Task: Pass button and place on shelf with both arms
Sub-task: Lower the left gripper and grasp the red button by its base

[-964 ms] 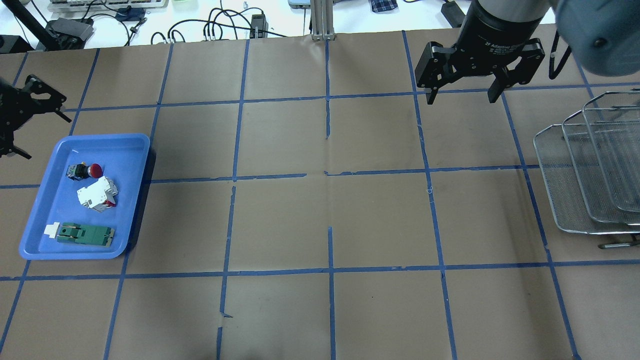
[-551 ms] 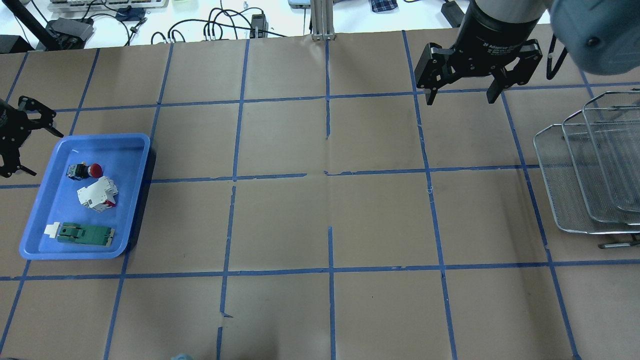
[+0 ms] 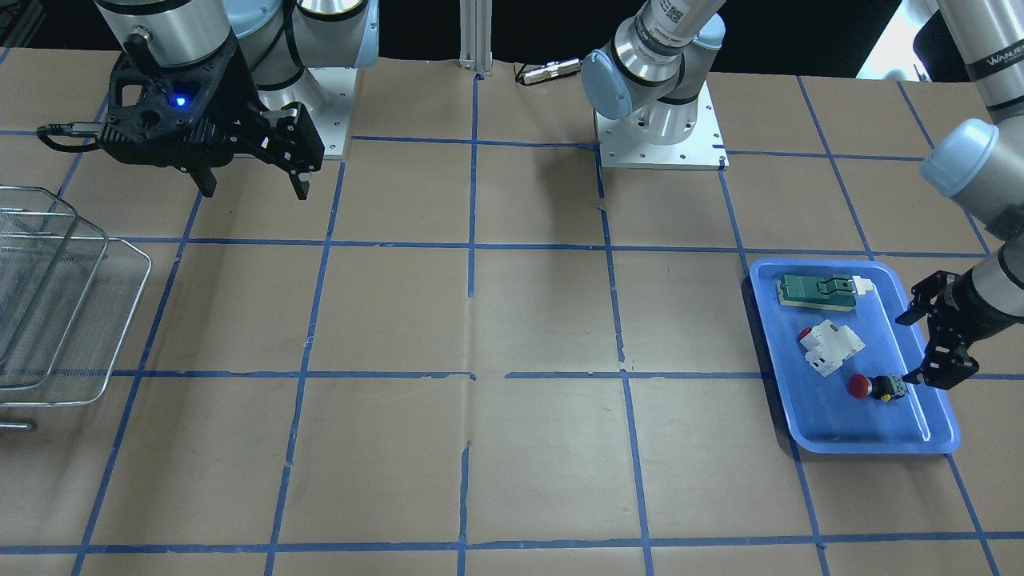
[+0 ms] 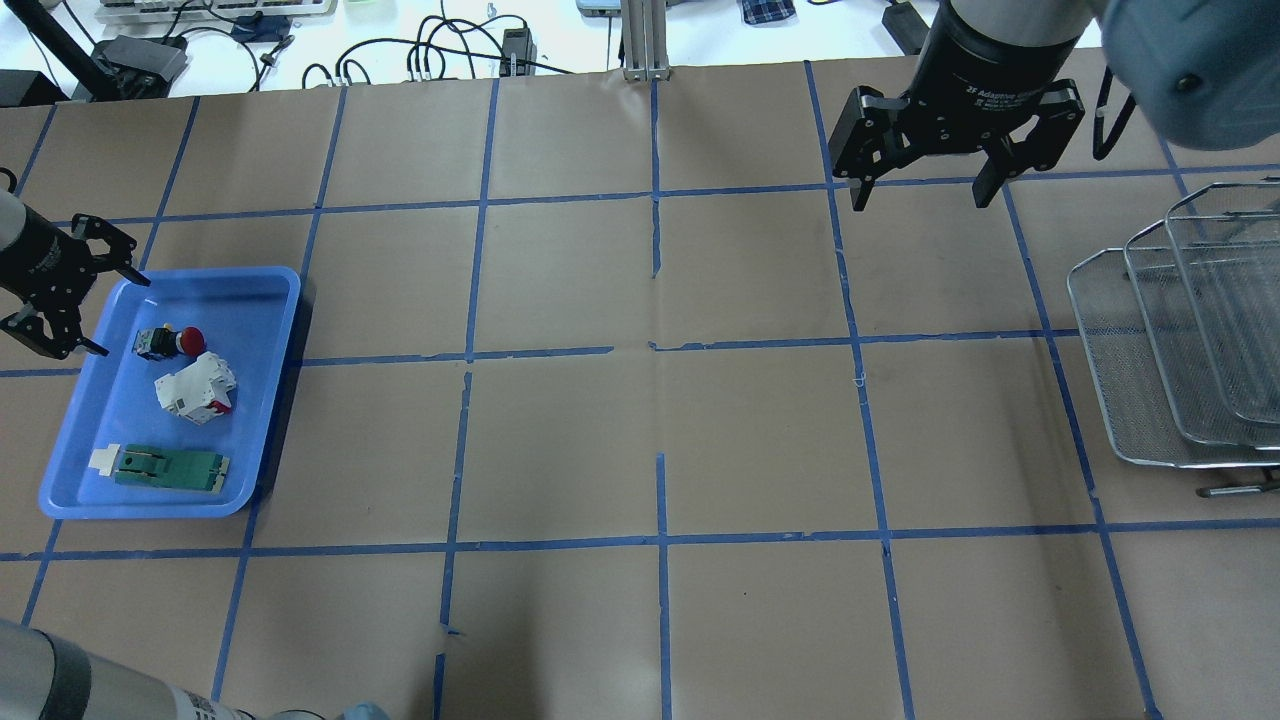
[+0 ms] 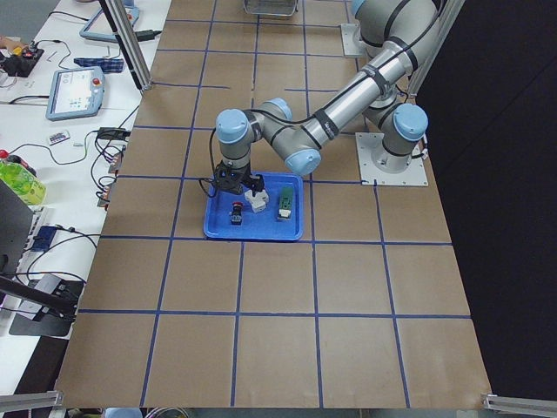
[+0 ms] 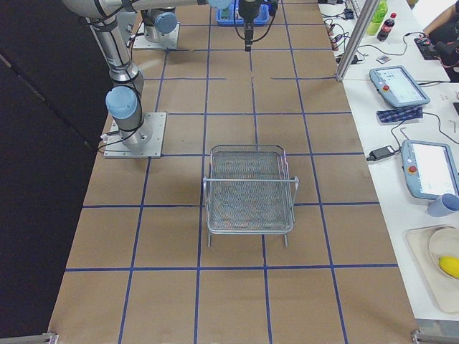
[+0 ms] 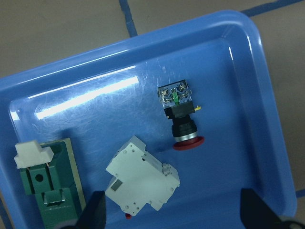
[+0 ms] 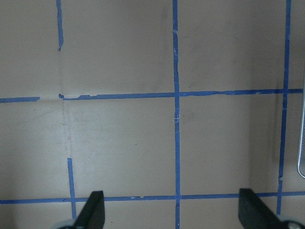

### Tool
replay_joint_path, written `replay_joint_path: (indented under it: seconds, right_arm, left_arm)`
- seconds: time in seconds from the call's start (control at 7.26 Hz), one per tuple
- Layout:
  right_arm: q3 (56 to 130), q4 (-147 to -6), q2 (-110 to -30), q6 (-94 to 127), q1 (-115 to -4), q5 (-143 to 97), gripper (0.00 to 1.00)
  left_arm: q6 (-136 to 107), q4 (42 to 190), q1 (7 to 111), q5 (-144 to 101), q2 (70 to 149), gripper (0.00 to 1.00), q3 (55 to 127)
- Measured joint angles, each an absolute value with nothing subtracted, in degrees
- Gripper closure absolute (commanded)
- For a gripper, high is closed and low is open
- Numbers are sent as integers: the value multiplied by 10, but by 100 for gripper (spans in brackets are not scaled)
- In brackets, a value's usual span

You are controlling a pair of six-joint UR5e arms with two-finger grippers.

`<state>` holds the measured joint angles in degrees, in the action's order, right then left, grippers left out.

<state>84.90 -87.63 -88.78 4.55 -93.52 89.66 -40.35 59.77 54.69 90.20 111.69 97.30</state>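
The left fingers (image 3: 948,370) are spread wide and hold nothing. In the front-facing view they hang over the right rim of the blue tray (image 3: 928,442), with 1 tip just beside the black end of the button (image 3: 876,387); whether it touches, I cannot tell. In the left wrist view the button lies on its side right of centre, red cap toward the bottom of the frame. The white block (image 7: 141,179) sits just lower left of it and the green board (image 7: 45,191) is at the far left.

The right fingers (image 4: 990,178) are wide apart too and carry nothing, held above the counter (image 4: 760,440) at the upper right of the overhead view. The shelf (image 4: 1150,400) stands at that view's right edge, well apart from the tray.

This looks like the approach to the 1st pick. Next the left fingers probably need to drop astride the button's short body, staying clear of the white block, before closing and carrying it toward the middle for the pass
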Motion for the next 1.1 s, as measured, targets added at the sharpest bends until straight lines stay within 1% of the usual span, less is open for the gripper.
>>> replay_joint_path:
  seconds: [0.55, 1.1]
  right_arm:
    - [849, -876, -888, 44, -935, 896, 0]
    - [850, -871, -894, 42, -935, 903, 0]
  left_arm:
    - [-413, 577, 545, 906, 1204, 0, 911]
    - [-453, 577, 542, 909, 1228, 0, 910]
